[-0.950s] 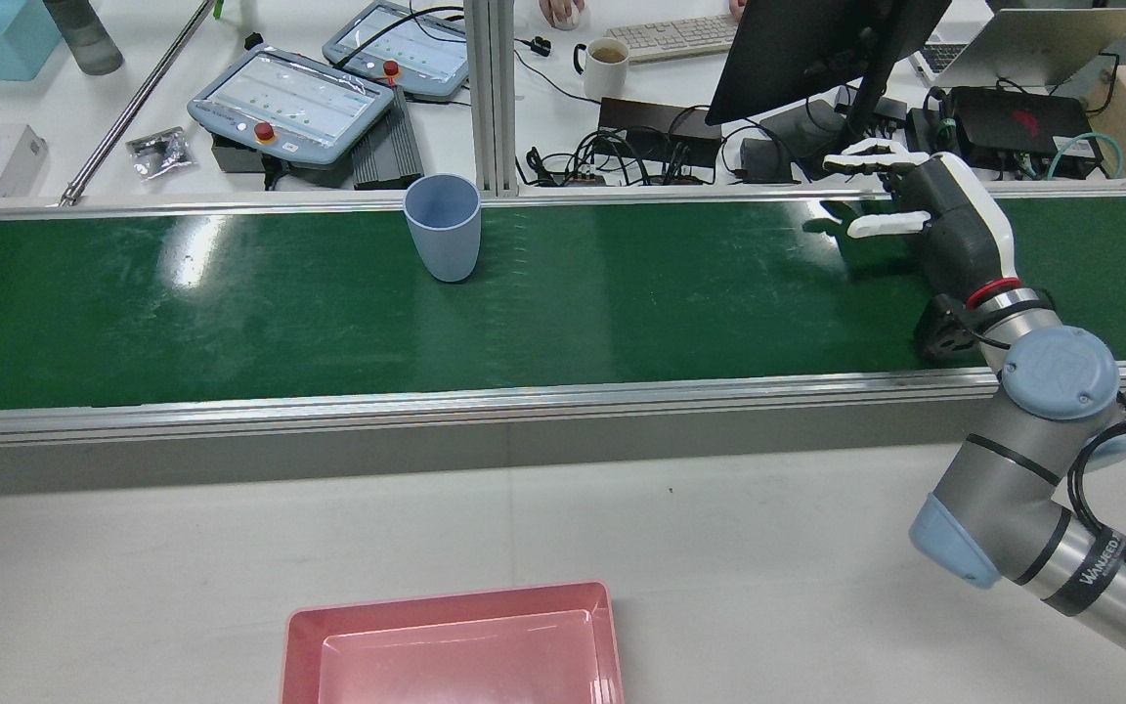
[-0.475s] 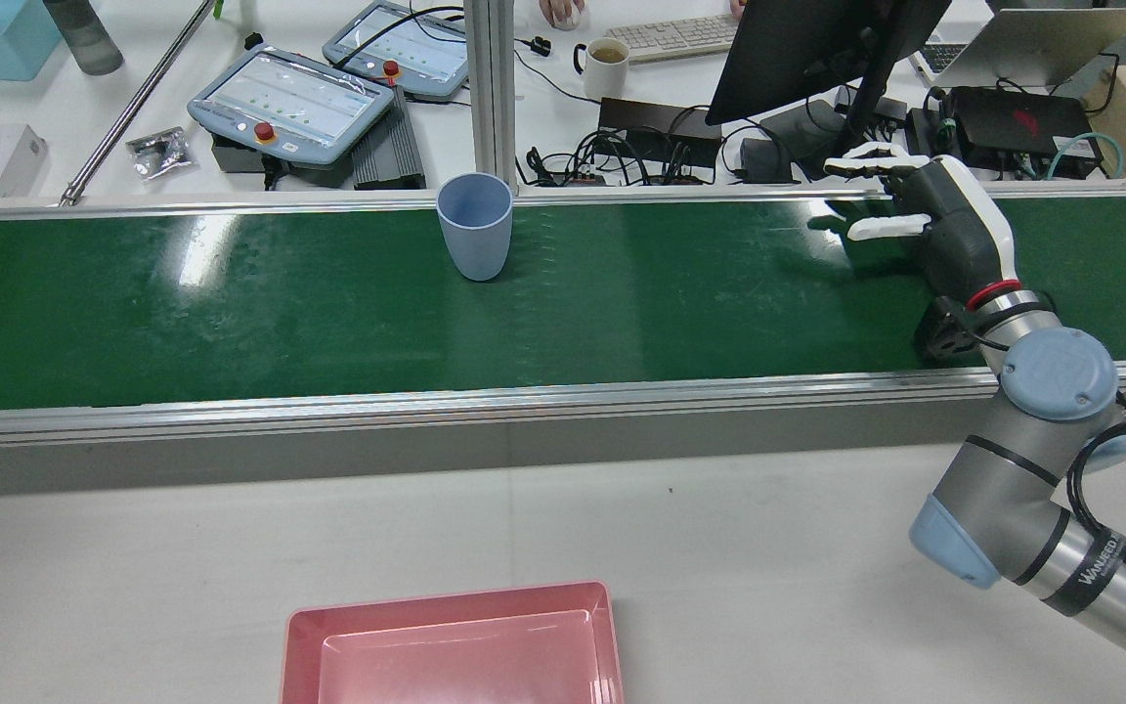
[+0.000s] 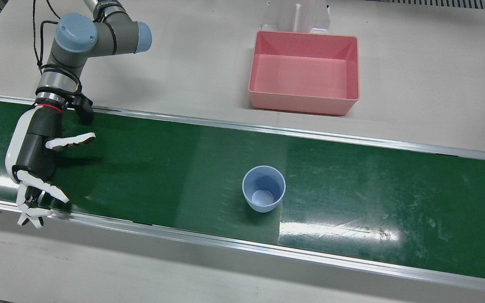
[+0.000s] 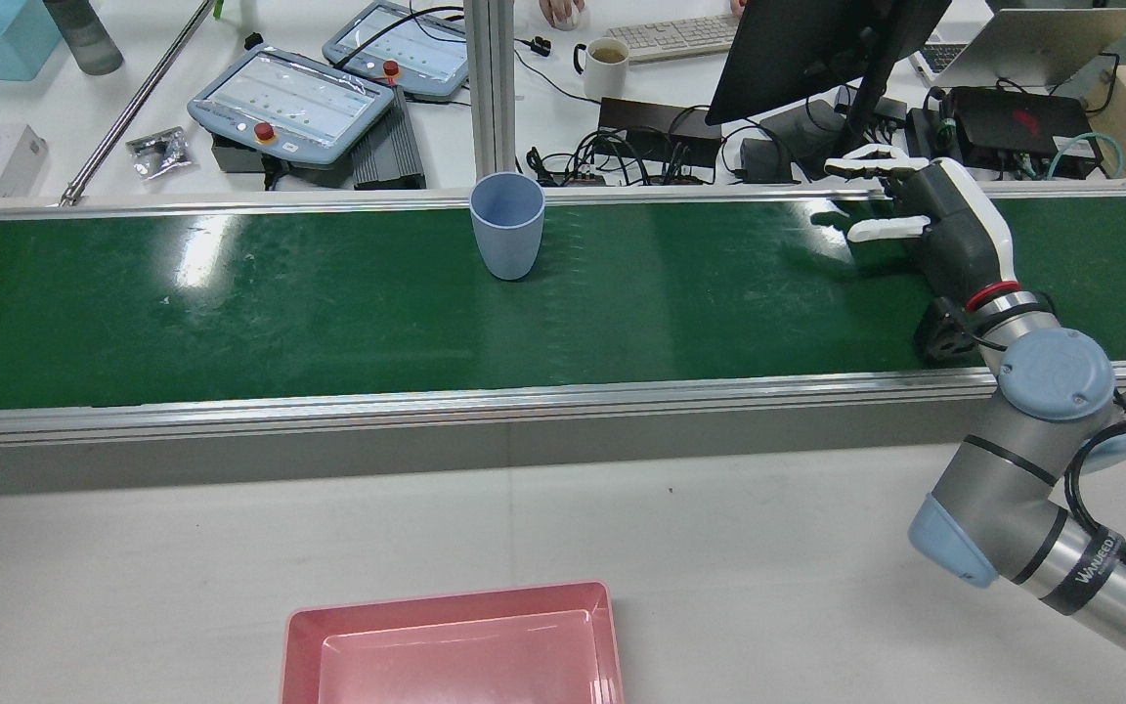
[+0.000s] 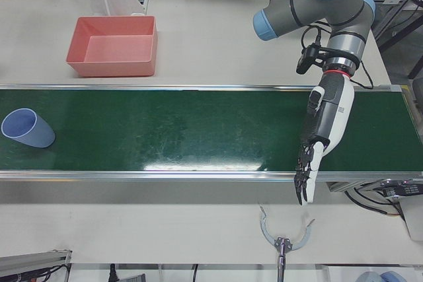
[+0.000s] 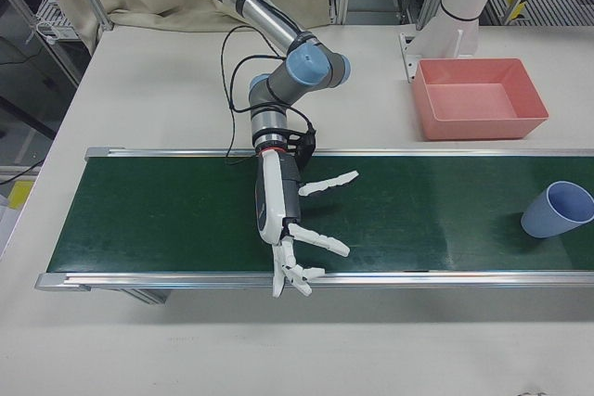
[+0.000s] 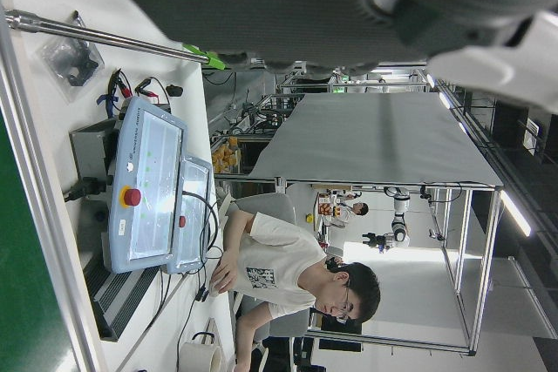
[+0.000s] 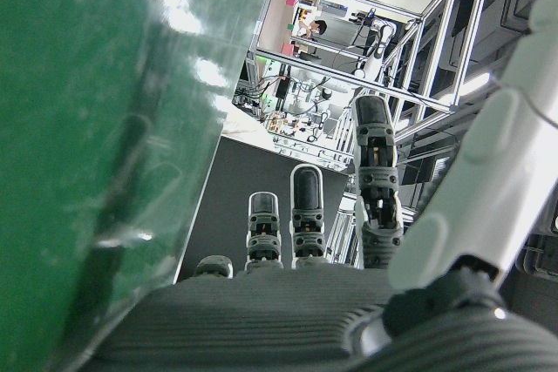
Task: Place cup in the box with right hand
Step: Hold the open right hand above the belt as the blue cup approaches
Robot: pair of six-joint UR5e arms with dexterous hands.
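Observation:
A light blue cup (image 3: 263,194) stands upright on the green conveyor belt (image 3: 162,168); it also shows in the rear view (image 4: 507,227), the left-front view (image 5: 26,128) and the right-front view (image 6: 560,210). The empty pink box (image 3: 303,105) sits on the white table beside the belt, also in the rear view (image 4: 446,598). My right hand (image 3: 36,168) is open and empty, low over the belt and well apart from the cup, also in the rear view (image 4: 925,210). My left hand (image 5: 320,133) is open and empty over the belt's other end.
Teach pendants (image 4: 294,103), a mug (image 4: 607,64), cables and a monitor (image 4: 817,49) lie on the desk beyond the belt's far rail. A white pedestal (image 3: 295,17) stands behind the box. A metal ring tool (image 5: 284,239) lies on the table before the belt.
The cup has travelled along the belt toward my right hand, rightward in the rear view. My right hand has hardly moved and stays open.

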